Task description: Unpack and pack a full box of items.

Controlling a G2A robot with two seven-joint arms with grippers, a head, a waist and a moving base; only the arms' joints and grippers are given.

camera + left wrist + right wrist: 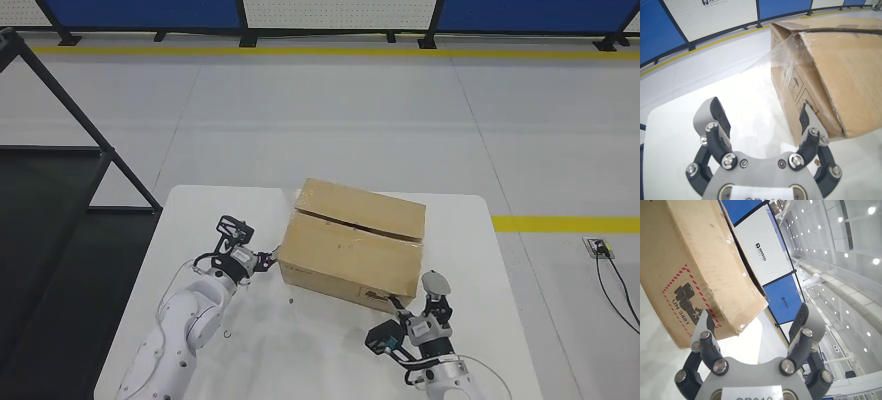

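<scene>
You're seeing the box (pixel 352 243) sitting on the table (pixel 320 345); the left gripper (pixel 250 245) is hovering at its 9 o'clock, jaws apart, the right gripper (pixel 410 312) at 5 o'clock, likewise spread.

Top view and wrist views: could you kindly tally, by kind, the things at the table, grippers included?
cardboard box: 1
clear tape strip: 1
grippers: 2, left gripper and right gripper
Total: 4

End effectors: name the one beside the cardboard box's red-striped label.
The right end effector, beside the red-striped label on the brown cardboard box; the left end effector faces its taped end.
</scene>
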